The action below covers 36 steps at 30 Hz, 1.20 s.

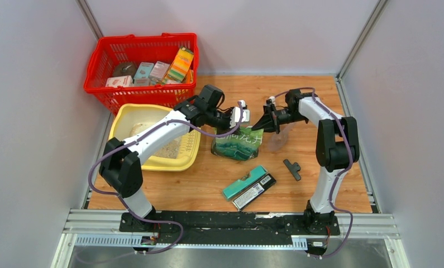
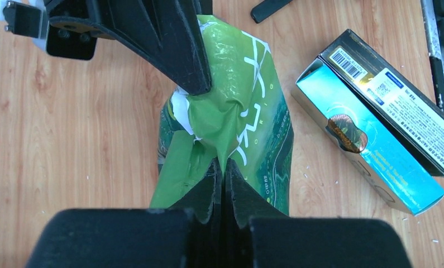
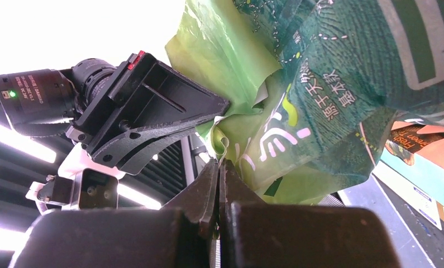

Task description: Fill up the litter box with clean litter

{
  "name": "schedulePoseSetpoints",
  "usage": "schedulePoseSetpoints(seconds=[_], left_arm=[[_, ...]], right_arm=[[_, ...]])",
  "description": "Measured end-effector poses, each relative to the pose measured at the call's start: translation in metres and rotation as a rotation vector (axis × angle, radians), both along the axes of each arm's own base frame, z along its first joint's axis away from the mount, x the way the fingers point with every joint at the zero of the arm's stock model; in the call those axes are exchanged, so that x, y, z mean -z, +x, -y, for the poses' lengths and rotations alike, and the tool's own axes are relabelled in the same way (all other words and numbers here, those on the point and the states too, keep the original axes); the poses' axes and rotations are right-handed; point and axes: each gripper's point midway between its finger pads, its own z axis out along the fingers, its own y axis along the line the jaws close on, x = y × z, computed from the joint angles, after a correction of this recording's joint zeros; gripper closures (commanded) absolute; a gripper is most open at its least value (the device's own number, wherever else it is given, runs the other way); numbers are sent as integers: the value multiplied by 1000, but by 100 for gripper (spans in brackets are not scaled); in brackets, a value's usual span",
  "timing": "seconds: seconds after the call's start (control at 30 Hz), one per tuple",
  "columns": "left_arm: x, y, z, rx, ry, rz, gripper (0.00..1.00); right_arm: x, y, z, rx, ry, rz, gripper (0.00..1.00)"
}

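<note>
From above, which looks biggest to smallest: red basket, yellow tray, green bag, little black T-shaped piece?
1. red basket
2. litter box, partly hidden under the left arm, so its second place is unsure
3. green bag
4. black T-shaped piece

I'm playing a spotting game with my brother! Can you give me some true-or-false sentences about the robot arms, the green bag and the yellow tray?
1. The left gripper and the right gripper both pinch the green bag. True.
2. The litter box is completely empty. False: some clean litter lies in it.
3. The red basket holds several boxes. True.
4. The green bag sits inside the litter box. False: it is beside the litter box, over the wooden table.
</note>
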Motion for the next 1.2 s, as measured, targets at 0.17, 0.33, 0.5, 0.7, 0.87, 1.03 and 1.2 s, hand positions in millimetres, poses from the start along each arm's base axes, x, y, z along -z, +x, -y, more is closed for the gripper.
schedulePoseSetpoints(seconds=[0.17, 0.33, 0.5, 0.7, 0.87, 1.03, 1.2], left_arm=[[1, 4, -1, -58, -12, -32, 100], [1, 3, -5, -122, -37, -78, 100], [1, 1, -5, -167, -54, -130, 100], [1, 4, -6, -229, -80, -194, 100], [1, 4, -7, -258, -91, -237, 100], [1, 5, -9, -273, -97, -266, 100], [1, 4, -9, -280, -104, -286, 100]], right_arm=[[-8, 10, 9, 32, 15, 26, 54], [-79, 59, 51, 76, -7, 685, 42], [-109, 16, 59, -38, -140, 1283, 40], [-61, -52, 13, -330, -194, 1833, 40], [-24, -36, 2, -414, -279, 2145, 40], [-25, -21, -15, -472, -290, 2392, 39], [-25, -21, -27, -516, -270, 2524, 42]])
